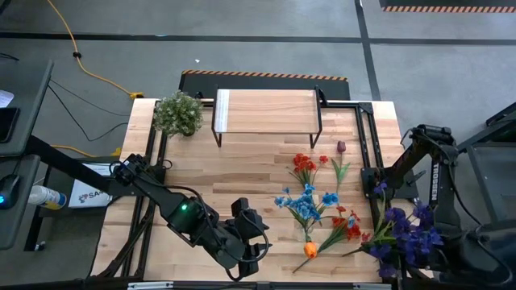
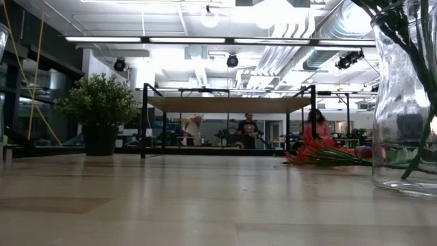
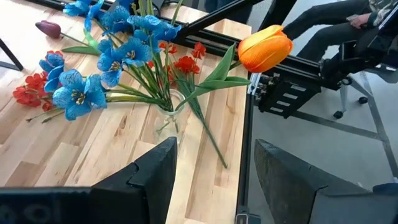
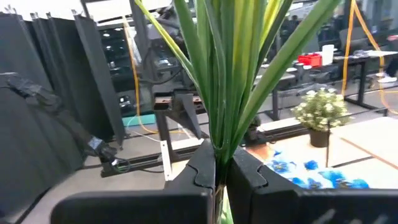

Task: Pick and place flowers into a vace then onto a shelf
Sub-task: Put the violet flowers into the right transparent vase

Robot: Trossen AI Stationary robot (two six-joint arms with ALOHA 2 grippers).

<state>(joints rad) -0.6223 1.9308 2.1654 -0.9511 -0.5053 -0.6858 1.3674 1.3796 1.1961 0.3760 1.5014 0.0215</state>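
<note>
A clear glass vase [image 3: 166,118] [image 2: 406,102] stands upright near the table's near edge. Stems of blue flowers [image 1: 302,201] and of an orange tulip [image 3: 264,50] run into it. Red flowers [image 1: 305,165], a dark red tulip [image 1: 341,147] and more red flowers [image 1: 348,225] lie flat on the table. My left gripper [image 3: 211,180] [image 1: 251,242] hangs open to the left of the vase, nothing between its fingers. At the table's right edge my right gripper [image 4: 217,165] is shut on a bunch of purple flowers [image 1: 407,234], whose blooms hide it from above. The shelf [image 1: 266,113] stands at the far edge. My right gripper pinches the purple bunch's green stems [image 4: 221,134], several together, between its two fingers. The fingers lie level and across the stems. The stems rise upright out of the fingers. The bunch is clear of the table, blooms on top.
A bushy potted plant [image 1: 179,113] [image 2: 99,113] stands left of the shelf. Black frame rails [image 1: 371,145] run along the table's right side. Bare wood lies between the shelf and the left arm. People sit in the room beyond the table [image 2: 315,126].
</note>
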